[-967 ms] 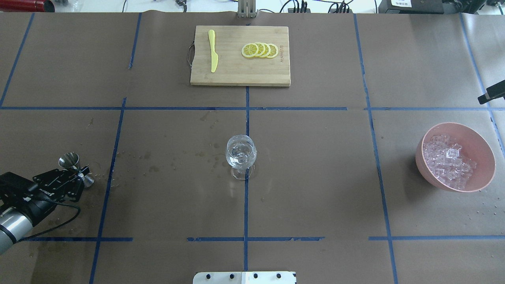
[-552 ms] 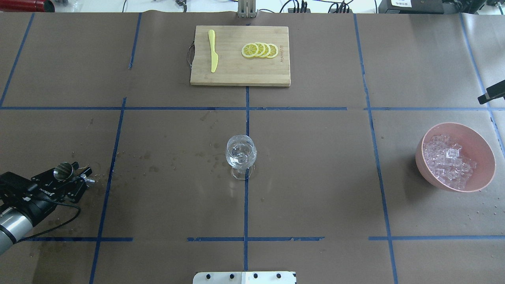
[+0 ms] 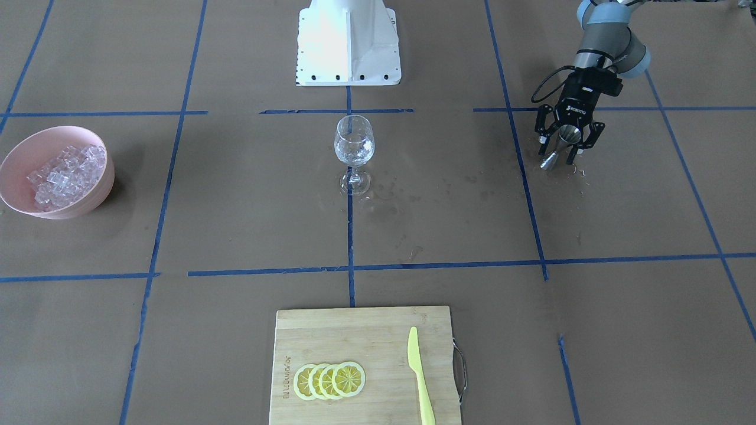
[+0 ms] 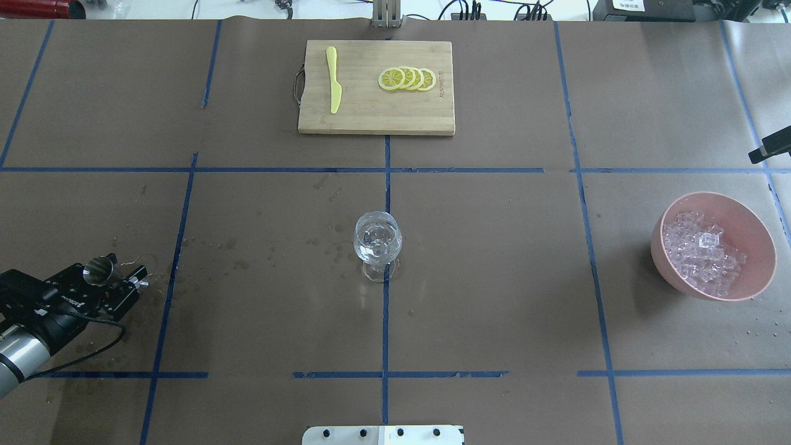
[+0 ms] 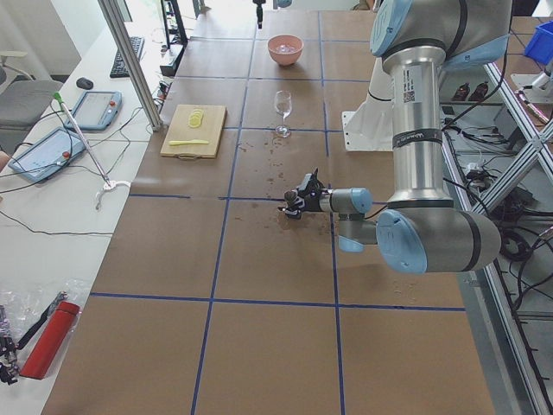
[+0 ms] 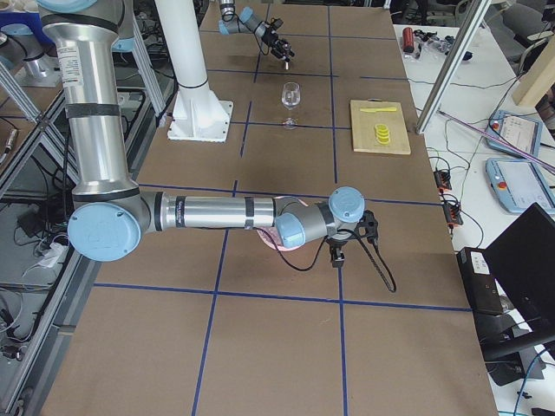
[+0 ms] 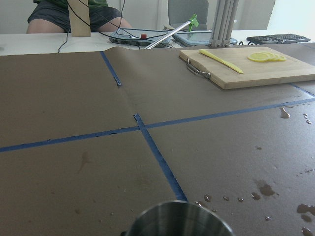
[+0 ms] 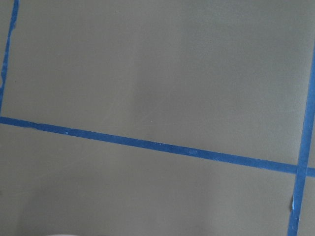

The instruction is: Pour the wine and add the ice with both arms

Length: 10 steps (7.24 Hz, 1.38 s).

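Observation:
A steel jigger [image 4: 97, 271] sits slightly tilted in my left gripper [image 4: 128, 267], which is opening to let it go low over the table at the left; its rim fills the bottom of the left wrist view [image 7: 177, 222]. The same gripper [image 3: 558, 154] shows on the right in the front view. A wine glass [image 4: 377, 240] with a little clear wine stands at the table's centre. The ice [image 4: 703, 253] is heaped in a pink bowl [image 4: 759, 247] at the right. A black piece of my right gripper [image 4: 770, 146] shows beyond the bowl, and that gripper is open.
A wooden cutting board [image 4: 371, 118] at the far middle carries lemon slices [image 4: 406, 79] and a yellow knife [image 4: 334, 80]. Wet spots mark the paper around the glass and near the jigger. The white robot base [image 3: 348, 41] stands at the near edge.
My left gripper has stayed in place and opened wider, letting the jigger go. Glass, bowl and right gripper have not moved.

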Motion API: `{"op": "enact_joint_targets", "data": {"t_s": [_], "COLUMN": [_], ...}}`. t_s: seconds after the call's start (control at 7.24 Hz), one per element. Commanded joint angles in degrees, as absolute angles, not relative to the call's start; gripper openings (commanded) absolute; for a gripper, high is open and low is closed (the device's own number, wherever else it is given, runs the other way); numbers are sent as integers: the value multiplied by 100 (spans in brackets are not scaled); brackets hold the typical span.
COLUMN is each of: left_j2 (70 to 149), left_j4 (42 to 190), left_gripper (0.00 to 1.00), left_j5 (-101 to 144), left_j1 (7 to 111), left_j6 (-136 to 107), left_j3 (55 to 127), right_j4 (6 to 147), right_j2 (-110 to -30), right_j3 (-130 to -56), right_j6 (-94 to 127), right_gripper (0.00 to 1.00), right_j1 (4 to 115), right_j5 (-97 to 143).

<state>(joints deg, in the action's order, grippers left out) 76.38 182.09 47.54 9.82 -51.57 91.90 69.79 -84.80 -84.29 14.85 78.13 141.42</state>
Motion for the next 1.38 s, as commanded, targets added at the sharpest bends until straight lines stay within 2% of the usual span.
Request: {"op": "enact_joint_targets", "data": {"t_s": [0.0,0.14,0.41,0.83,0.97,1.24], "left_j2": [7437,7201,6463,5715,5661,5721], "left_j4": [18150,18141,18141,18167,18176,18141], "left_gripper": [99,99,99,99,99,99], "left_j5": [4981,5288,6201,6574,6870,8569], "left_j1": [976,976,984,1203,1448,2631], "left_j6": [-5115,-5089,-4976,-4799,-4799,-4790], "left_j3": [9202,9263,9876,10081,10072,10002], "right_j4": [6979,6979,6979,6952,6735,5264], "right_j2": [-8481,-8481,-8473,-8499,-8603,-8963], "right_j3": [-8437,-8455,-8438,-8577,-8717,-8728], "right_j6": [1485,1485,1494,1703,1975,3053], "right_gripper": [100,100,100,100,100,100], "right_j1": [7813,7813,7813,7813,7813,7525], "right_j5": [14142,14142,14142,14150,14150,14081]}}
